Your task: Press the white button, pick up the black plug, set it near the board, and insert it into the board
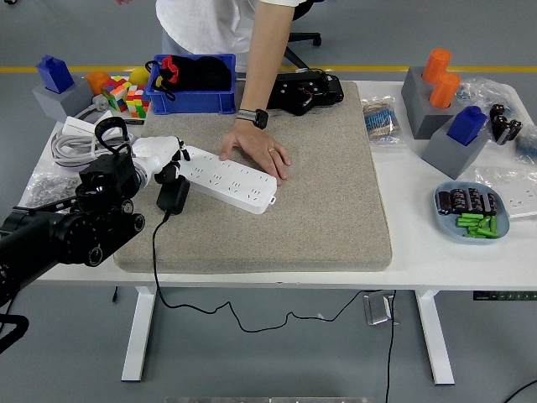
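**Left hand at the board's end, plug on the mat beside it**

The black left arm [59, 235] comes in from the lower left over the near edge of the white table [436, 252]. Its left hand [158, 157], white-backed with black fingers, sits at the left end of the white board [226, 177], fingers curled down against that end; whether they press the button cannot be told, and they hold nothing that shows. Just below the hand the black plug [173, 196] lies on the grey mat [319, 193], close beside the board's left end and not inserted; its black cable [154, 252] runs down off the table's near edge. The board lies slanted across the mat, left end farther, right end nearer. A person's hand [256, 148] rests flat on the board's far side, steadying it, with a watch on the wrist. Beyond, a blue bin [191, 101] stands at the far edge, with coloured cubes [126, 94] to its left
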